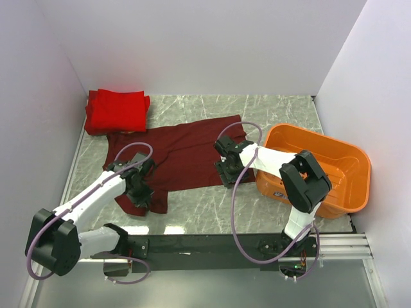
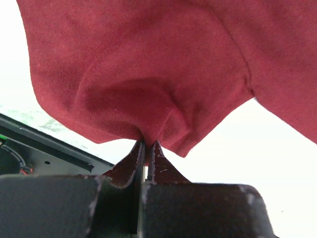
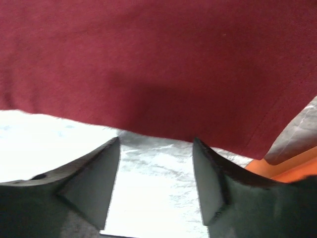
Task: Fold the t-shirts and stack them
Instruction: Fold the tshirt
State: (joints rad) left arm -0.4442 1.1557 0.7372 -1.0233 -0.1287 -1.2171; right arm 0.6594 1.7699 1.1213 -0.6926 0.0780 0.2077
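Observation:
A dark maroon t-shirt [image 1: 183, 154] lies spread across the middle of the table. My left gripper [image 1: 139, 190] is shut on its near left part; in the left wrist view the cloth [image 2: 148, 74] bunches into the closed fingertips [image 2: 147, 145]. My right gripper [image 1: 226, 174] is open and empty at the shirt's near right hem; in the right wrist view the hem [image 3: 158, 74] lies just beyond the spread fingers [image 3: 96, 168]. Folded bright red t-shirts [image 1: 117, 110] are stacked at the far left corner.
An orange plastic basket [image 1: 356, 160] stands at the right, the right arm reaching over its near left part; its edge shows in the right wrist view [image 3: 292, 166]. White walls close in the left, back and right. A black rail [image 1: 212, 245] runs along the near edge.

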